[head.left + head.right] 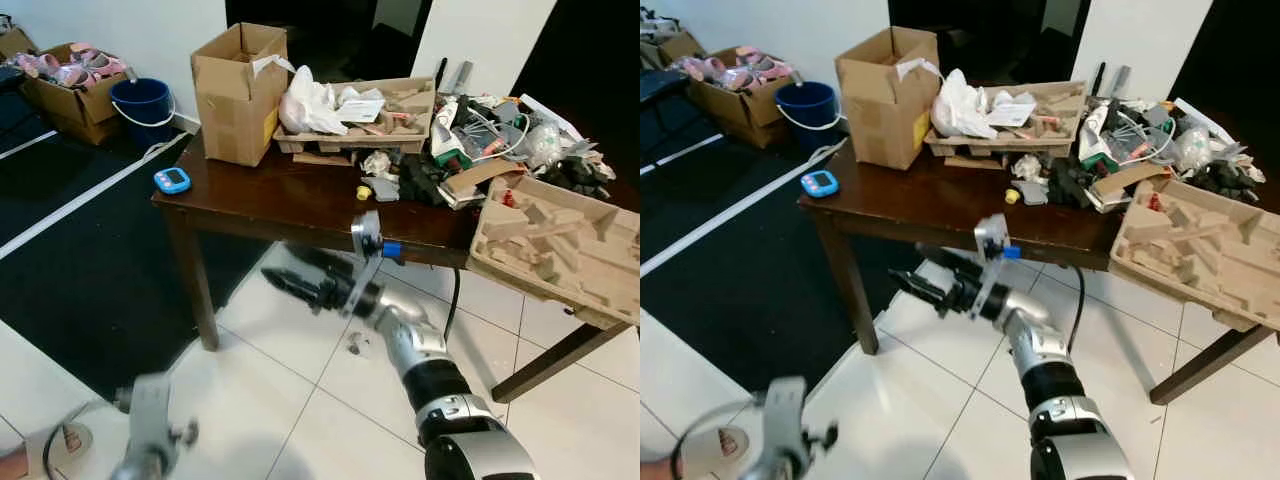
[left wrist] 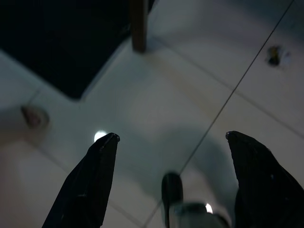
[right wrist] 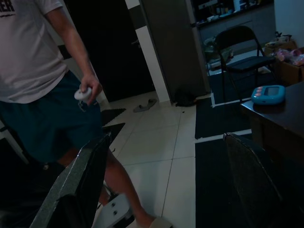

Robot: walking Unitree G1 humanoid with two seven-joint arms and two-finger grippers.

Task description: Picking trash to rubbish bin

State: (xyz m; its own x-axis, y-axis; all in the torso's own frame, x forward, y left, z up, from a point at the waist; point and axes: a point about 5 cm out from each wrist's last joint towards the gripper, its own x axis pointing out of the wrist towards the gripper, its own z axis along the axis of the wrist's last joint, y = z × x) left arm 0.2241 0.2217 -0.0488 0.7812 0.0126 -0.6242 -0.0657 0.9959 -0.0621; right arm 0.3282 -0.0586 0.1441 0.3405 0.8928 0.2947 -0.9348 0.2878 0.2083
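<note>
1. The right gripper hangs with its fingers spread and empty, just below the front edge of the dark wooden table.
2. The left gripper, also spread and empty, points at the white tiled floor.
3. Trash covers the tabletop: a white plastic bag, a moulded pulp tray, and a cardboard box.
4. A blue bucket stands on the floor beyond the table.

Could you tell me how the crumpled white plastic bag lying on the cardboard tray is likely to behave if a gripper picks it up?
The crumpled white plastic bag looks thin and creased, so it would probably be floppy and sag from the fingers. It seems light for its bulk, likely lifting easily. Resting on the moulded brown cardboard tray among loose paper scraps, it might drag some along.
</note>
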